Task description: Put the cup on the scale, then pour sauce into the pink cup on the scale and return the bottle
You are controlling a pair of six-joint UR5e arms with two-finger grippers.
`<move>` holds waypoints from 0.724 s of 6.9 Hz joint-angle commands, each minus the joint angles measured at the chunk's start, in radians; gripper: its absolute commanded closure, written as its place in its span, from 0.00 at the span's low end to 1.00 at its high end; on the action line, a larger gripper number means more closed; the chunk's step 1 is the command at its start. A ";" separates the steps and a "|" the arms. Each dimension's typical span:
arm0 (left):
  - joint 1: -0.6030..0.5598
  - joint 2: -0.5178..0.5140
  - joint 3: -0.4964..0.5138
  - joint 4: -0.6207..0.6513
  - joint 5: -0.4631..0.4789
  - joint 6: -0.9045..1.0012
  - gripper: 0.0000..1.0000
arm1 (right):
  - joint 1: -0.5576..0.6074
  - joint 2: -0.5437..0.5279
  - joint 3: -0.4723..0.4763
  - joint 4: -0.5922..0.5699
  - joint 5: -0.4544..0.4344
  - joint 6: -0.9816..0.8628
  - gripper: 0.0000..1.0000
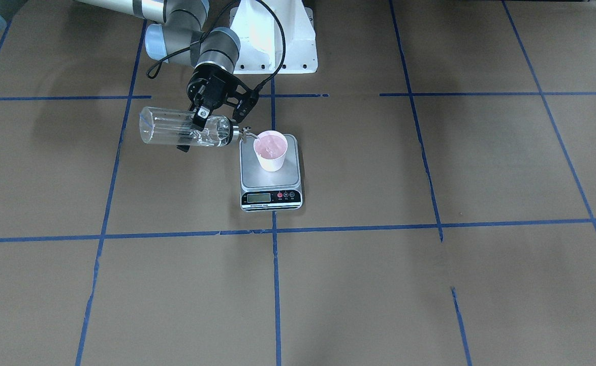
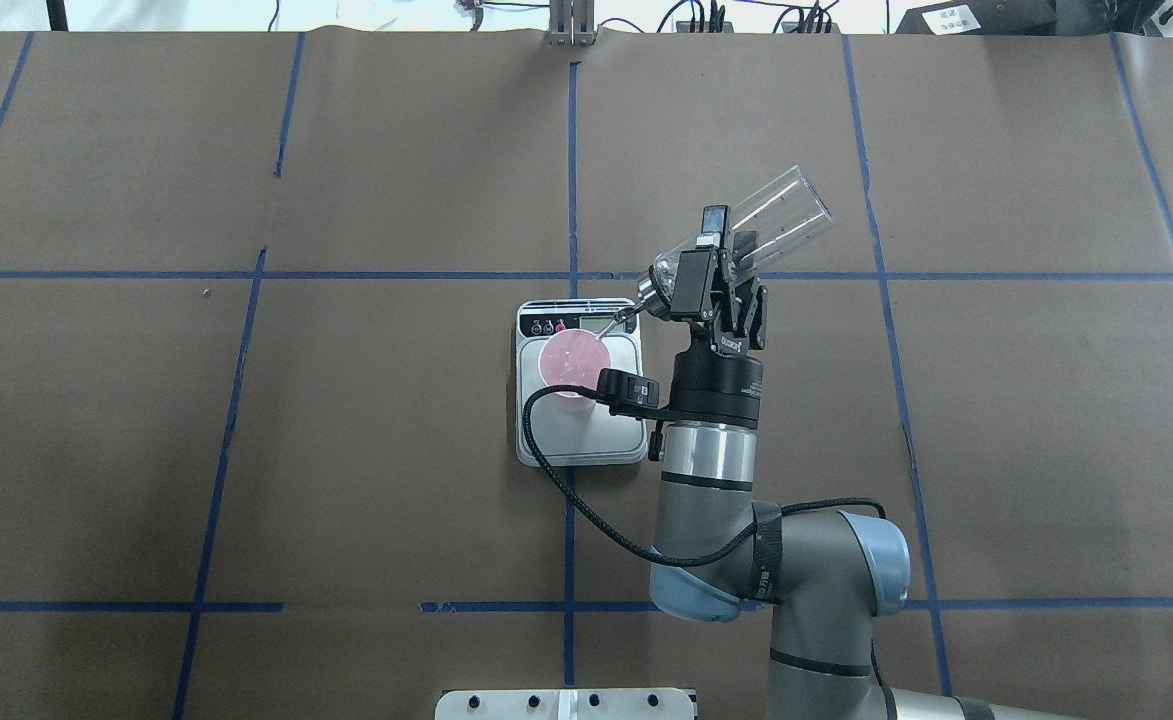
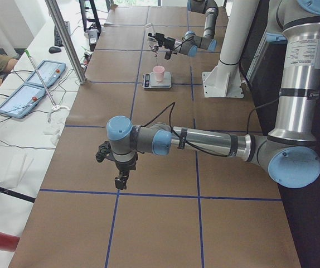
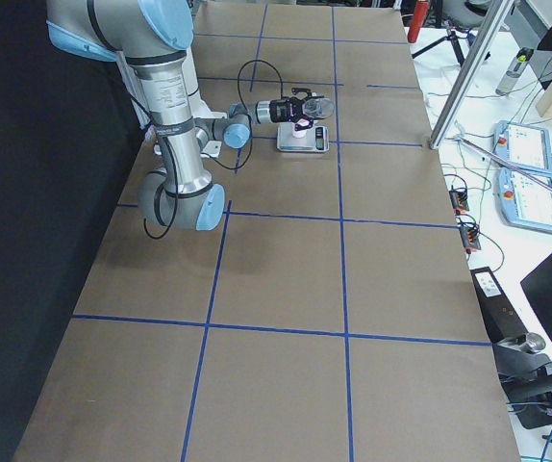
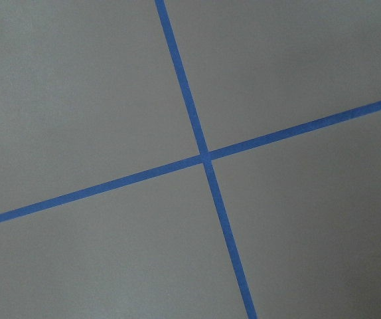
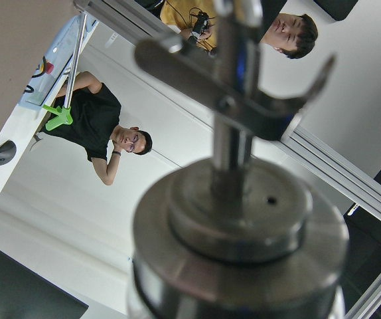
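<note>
Pouring step, upper centre: right gripper pinched the tipped bottle, spout over cup on scale; next, likely more pouring.

Nothing legible in any view. Scale: LCD shows no readable digits. The print line under it and the captions at the buttons are too small to read. Right gripper: small white logo mark on its body in the overhead view, letters too blurred to make out. Tablets on the side bench: no readable text.
</note>
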State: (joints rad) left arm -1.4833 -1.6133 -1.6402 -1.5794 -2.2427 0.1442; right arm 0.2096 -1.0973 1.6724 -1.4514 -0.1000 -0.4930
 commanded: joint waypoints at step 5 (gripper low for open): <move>-0.006 -0.002 -0.004 0.004 0.000 0.000 0.00 | -0.010 -0.009 -0.014 0.250 0.101 0.085 1.00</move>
State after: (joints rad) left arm -1.4879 -1.6152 -1.6441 -1.5756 -2.2427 0.1442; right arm 0.1997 -1.1032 1.6624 -1.2190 -0.0132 -0.4413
